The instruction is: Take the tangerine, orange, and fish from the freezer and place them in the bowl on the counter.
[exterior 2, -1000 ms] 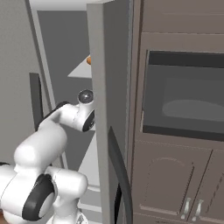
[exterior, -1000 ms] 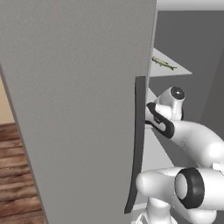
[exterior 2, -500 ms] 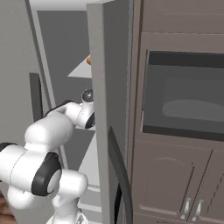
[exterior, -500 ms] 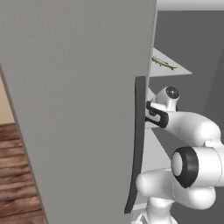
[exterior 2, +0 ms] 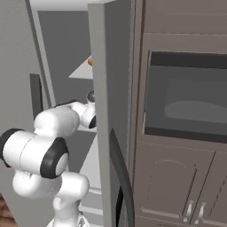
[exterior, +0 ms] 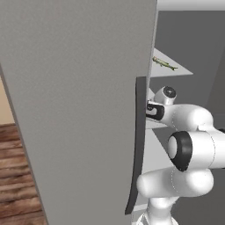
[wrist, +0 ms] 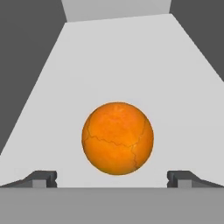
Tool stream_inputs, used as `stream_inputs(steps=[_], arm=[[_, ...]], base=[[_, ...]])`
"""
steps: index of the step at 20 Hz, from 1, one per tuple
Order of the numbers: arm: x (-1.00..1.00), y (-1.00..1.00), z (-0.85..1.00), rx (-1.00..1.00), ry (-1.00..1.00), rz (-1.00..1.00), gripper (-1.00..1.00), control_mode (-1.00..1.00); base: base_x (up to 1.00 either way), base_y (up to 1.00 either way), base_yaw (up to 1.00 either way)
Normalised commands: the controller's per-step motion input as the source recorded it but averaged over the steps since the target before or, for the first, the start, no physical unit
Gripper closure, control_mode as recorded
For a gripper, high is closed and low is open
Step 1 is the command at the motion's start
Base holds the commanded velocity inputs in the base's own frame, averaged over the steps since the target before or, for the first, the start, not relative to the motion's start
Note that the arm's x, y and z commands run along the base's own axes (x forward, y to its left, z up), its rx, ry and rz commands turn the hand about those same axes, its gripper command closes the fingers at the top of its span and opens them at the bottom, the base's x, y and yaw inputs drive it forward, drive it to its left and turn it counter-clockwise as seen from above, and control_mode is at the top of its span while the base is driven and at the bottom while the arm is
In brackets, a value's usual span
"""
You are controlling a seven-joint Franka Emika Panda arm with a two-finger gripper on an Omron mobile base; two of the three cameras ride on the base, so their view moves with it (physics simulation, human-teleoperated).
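Now the freezer [exterior: 79, 105] stood open, its big grey door swung toward the base and its dark bar handle [exterior: 137, 145] close beside the arm. Compared with a second before, the arm had folded in, its elbow higher and its wrist pushed deeper between the white shelves [wrist: 118, 65]. That likely meant the reach for the first fruit was nearly done. To the right stood brown cabinets with a built-in oven [exterior 2: 188, 102], and the freezer's other door [exterior 2: 108, 111] left the arm only a narrow opening. On an upper shelf lay the fish [exterior: 164, 63], well apart from the wrist. The orange fruit [wrist: 117, 138] rested on a shelf straight ahead of the gripper [wrist: 112, 177], whose fingertips stood wide apart, one on each side, not yet touching it.
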Motion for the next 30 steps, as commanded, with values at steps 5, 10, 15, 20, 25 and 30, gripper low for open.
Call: stream_inputs(steps=[5,10,15,20,25,30], arm=[[0.22,0.00,-0.22,0.00,0.00,0.00,-1.00,-1.00],[0.22,-0.02,-0.18,0.00,0.00,0.00,-1.00,-1.00],[0.23,-0.02,-0.13,0.00,0.00,0.00,-1.00,-1.00],[0.13,0.00,-0.05,0.00,0.00,0.00,1.00,-1.00],[-0.71,-0.15,0.00,0.00,0.00,0.00,1.00,-1.00],[-0.98,-0.08,0.15,0.00,-0.03,0.00,1.00,-1.00]], base=[[0.00,0.00,0.00],[0.00,0.00,0.00],[0.00,0.00,0.00],[0.00,0.00,0.00],[0.00,0.00,0.00],[0.00,0.00,0.00]])
